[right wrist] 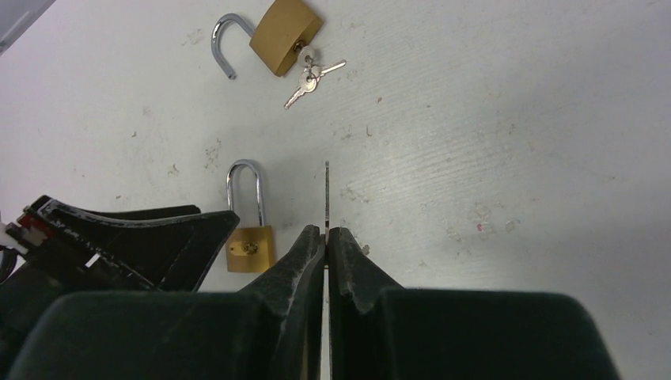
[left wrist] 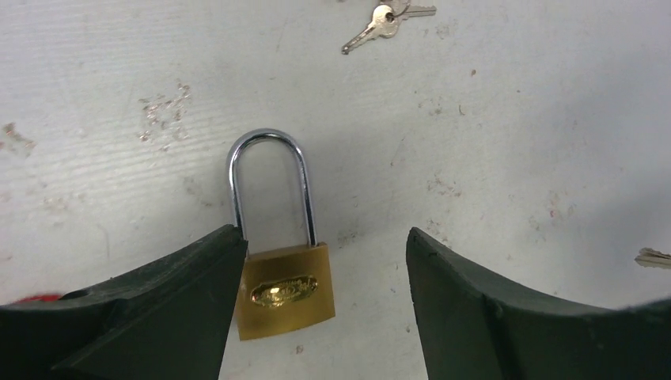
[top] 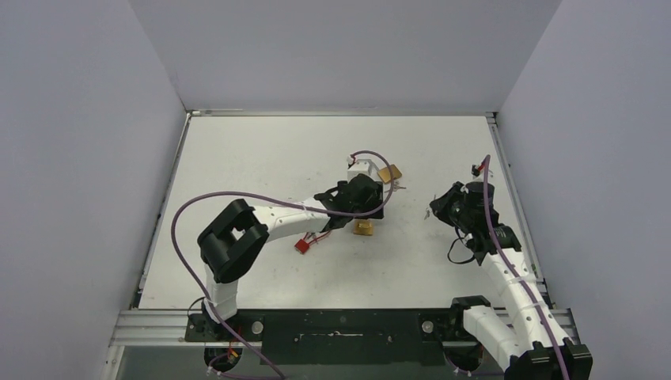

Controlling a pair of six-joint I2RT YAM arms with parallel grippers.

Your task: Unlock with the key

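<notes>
The scuffed white table [left wrist: 514, 119] holds a shut brass padlock [left wrist: 283, 289] lying flat between the spread fingers of the left gripper [left wrist: 323, 233]; both fingers are still above it, touching nothing. Well to the right of it, the right gripper [right wrist: 326, 231] pinches a key [right wrist: 326, 194], blade sticking out. Farther back lies an open padlock [right wrist: 285, 36] with keys [right wrist: 312, 75] in it.

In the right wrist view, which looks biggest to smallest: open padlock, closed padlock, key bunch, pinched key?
1-2. open padlock and closed padlock: look alike; the open one lies farther off.
3. key bunch.
4. pinched key, edge-on in the right tool.
</notes>
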